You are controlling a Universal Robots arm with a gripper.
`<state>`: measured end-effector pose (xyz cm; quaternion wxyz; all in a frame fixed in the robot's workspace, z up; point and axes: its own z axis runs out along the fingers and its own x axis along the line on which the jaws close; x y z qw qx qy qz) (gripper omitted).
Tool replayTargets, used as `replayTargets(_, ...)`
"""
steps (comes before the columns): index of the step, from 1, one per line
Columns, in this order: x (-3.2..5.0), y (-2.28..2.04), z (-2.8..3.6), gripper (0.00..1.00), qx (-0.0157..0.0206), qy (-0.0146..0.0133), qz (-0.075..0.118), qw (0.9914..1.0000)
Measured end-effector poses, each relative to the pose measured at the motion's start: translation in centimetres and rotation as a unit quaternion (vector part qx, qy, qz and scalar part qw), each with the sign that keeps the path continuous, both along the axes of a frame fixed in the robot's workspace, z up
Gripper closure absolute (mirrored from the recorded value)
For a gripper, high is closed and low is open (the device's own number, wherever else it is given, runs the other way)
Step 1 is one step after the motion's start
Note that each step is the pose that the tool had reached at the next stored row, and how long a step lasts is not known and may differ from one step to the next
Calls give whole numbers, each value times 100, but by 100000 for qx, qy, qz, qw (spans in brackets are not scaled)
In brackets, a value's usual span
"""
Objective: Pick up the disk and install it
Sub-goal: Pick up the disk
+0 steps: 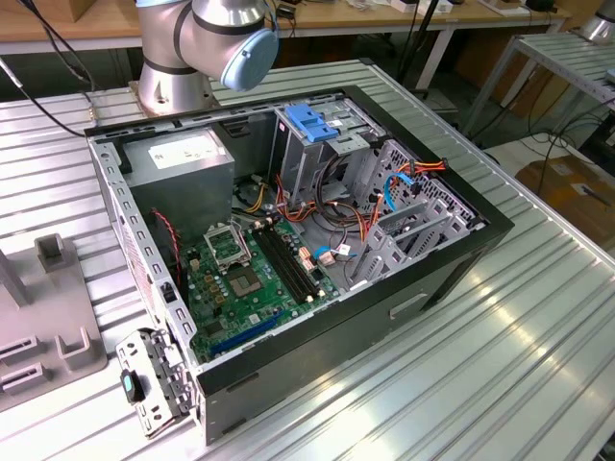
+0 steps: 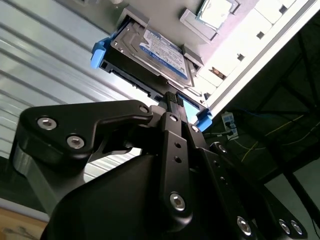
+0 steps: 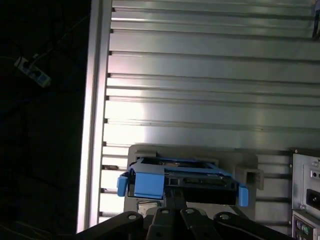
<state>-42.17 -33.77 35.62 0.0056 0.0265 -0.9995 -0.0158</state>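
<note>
The disk [image 2: 160,47] stands upright in a grey holder [image 2: 192,22] on the ribbed metal table, its blue-and-white label facing sideways and blue rails on its sides. In the first wrist view I look at the disk [image 3: 180,175] end-on, with its connector edge and a blue rail end toward me. My gripper [image 2: 172,97] is right at that end, its two black fingers pressed together with the tips at the disk's edge. The same gripper [image 3: 174,192] sits just under the connector edge in the first wrist view.
An open computer case [image 1: 461,259] lies on the table with its motherboard, cables and a grey power supply box [image 1: 183,158] exposed. A tall grey cage with a blue latch [image 1: 312,125] stands inside. The arm's base [image 1: 207,38] is behind the case. A grey fixture [image 1: 48,327] sits at the exterior view's left.
</note>
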Motion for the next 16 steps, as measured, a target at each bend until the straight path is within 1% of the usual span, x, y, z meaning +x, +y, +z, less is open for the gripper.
replayTargets(1, 0, 0, 0, 89, 1, 1, 891, 99996)
replayTargets(3, 0, 0, 0, 89, 3, -1, 1785, 99984)
replayTargets(16, 0, 0, 0, 89, 0, 1, 2130, 99977)
